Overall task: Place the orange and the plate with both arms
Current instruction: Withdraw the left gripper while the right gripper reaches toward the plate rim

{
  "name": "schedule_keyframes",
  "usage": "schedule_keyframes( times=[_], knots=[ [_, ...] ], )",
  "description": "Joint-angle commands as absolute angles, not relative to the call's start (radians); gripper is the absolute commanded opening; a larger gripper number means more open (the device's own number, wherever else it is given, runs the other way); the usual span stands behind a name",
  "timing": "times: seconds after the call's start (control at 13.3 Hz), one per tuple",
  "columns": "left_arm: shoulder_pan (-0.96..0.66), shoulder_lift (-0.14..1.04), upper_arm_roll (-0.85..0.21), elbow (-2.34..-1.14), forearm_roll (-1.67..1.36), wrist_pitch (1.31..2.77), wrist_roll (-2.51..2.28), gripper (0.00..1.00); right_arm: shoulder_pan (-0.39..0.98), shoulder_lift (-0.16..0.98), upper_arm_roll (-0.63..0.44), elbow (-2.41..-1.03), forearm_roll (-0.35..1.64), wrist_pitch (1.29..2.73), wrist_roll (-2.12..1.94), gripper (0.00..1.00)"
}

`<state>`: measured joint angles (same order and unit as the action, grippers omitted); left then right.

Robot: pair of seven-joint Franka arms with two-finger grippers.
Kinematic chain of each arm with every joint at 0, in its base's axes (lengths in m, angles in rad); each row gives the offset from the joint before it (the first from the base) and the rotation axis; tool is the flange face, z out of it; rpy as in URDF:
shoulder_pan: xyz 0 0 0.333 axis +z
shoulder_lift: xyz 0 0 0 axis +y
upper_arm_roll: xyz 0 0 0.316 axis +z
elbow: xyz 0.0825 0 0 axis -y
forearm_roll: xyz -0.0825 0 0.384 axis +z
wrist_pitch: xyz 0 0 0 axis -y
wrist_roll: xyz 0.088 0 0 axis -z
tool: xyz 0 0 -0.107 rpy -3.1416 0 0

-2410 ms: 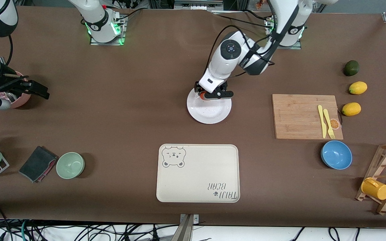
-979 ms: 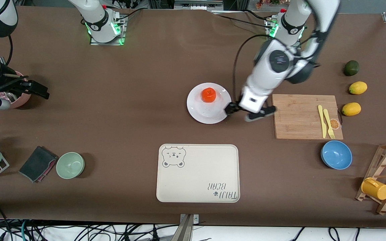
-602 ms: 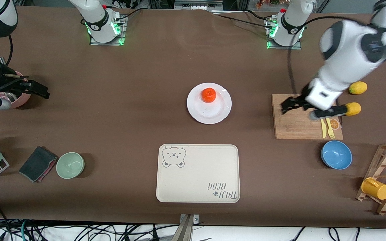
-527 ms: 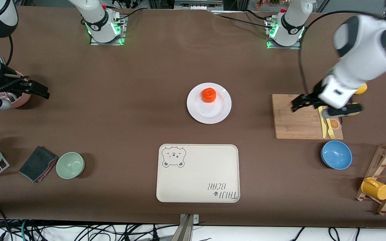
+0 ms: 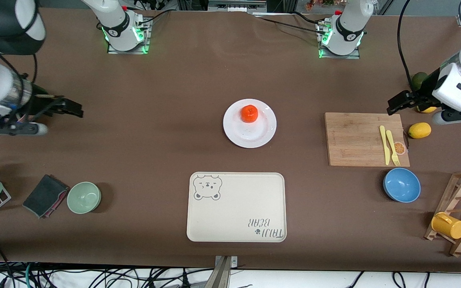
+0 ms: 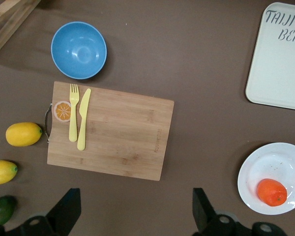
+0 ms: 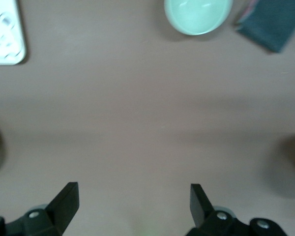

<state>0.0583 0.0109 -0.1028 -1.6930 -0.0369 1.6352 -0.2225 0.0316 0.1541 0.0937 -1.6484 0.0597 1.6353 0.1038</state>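
Left gripper swung away from plate since earlier frames, now up over lemons at left arm's end of table, jaws spread, empty. Right gripper shifted slightly toward table centre, over bare cloth at right arm's end, jaws spread, empty. Orange sits on white plate, on part of plate farther from front camera. Plate at table centre, farther from camera than bear-print tray. Cutting board with yellow fork and knife beside plate, toward left arm's end.
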Motion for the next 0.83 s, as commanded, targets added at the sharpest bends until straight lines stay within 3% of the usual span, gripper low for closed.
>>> schedule_keyframes(
  times=[0.0, 0.3, 0.75],
  knots=[
    [0.067, 0.041, -0.109, -1.649, -0.014, 1.591, -0.28, 1.0, 0.028, 0.221, 0.155, -1.672, 0.127, 1.681, 0.107, 1.0],
    [0.064, 0.06, -0.11, -1.602, -0.015, 1.594, -0.291, 1.0, 0.028, 0.252, 0.21, -1.81, 0.276, 1.846, 0.103, 1.0],
    [0.077, 0.078, -0.115, -1.513, -0.014, 1.532, -0.278, 1.0, 0.028, 0.296, 0.383, -2.078, 0.457, 2.262, 0.104, 1.0]
  ],
)
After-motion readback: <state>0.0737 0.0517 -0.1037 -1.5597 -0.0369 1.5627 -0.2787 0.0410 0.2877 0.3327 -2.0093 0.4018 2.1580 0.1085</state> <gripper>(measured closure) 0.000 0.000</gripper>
